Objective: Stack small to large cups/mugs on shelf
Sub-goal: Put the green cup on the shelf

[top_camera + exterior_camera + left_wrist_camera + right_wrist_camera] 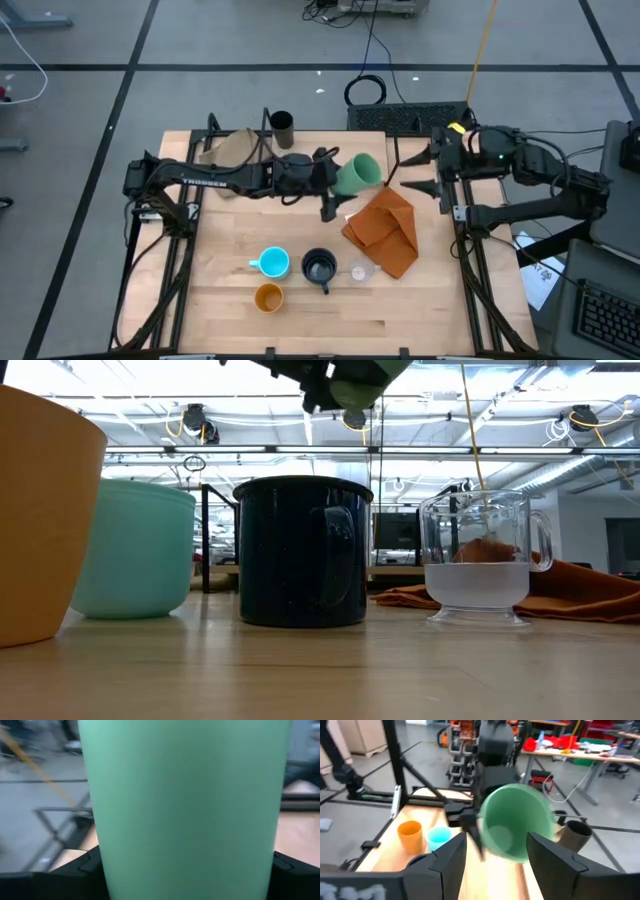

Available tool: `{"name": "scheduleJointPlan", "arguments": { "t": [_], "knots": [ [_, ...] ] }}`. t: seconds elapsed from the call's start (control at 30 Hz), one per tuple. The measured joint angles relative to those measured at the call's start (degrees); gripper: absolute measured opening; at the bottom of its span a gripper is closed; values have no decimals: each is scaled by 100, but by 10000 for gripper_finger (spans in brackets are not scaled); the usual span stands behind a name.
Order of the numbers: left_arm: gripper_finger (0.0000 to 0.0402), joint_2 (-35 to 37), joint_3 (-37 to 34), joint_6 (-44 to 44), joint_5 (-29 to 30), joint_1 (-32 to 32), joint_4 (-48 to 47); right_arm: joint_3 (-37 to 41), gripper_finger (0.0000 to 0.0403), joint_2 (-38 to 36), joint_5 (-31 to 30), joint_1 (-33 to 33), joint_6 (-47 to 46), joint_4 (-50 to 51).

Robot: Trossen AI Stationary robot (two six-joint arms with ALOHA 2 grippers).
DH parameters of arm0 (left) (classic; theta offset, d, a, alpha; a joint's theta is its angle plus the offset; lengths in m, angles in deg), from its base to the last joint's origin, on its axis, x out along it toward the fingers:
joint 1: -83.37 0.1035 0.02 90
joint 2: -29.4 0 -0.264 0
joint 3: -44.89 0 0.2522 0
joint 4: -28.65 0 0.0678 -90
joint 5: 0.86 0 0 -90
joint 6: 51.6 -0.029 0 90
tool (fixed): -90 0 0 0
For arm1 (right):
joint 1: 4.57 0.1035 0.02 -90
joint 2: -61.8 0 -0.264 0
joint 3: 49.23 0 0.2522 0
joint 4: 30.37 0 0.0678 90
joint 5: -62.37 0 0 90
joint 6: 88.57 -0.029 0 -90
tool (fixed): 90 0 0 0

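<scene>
Left claw (340, 185) gripping green cup (358, 173) aloft above orange cloth (385, 232); right claw (432, 170) parted, empty

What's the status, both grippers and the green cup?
Left gripper shut on green cup, held mid-air on its side. Right gripper open, facing cup's mouth. Nothing in between.

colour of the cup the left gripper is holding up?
Green: a plain mint-green plastic cup held by the left gripper. Right wrist view shows it best.

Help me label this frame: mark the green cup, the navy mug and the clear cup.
green cup (358, 174), high view, on its side wall.
navy mug (295, 555), low view, on its front wall.
clear cup (478, 560), low view, on its glass wall.
</scene>
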Motion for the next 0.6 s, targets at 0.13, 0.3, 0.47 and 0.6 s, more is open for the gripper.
{"name": "scheduleJointPlan", "arguments": {
  "t": [0.13, 0.3, 0.47, 0.6],
  "knots": [
    [302, 0, 0, -159, 1217, -264, 398, 2, 198, -53, 0, 172, 56, 139],
    [302, 0, -7, -383, 2584, -536, 919, 2, 198, -234, 2, 246, 108, 332],
    [302, -251, -15, -518, 3699, -639, 1621, 2, 198, -414, 2, 246, 74, 606],
    [302, -768, -16, -664, 4349, -639, 2509, 134, 198, -576, 11, 246, 52, 692]
  ]
}}
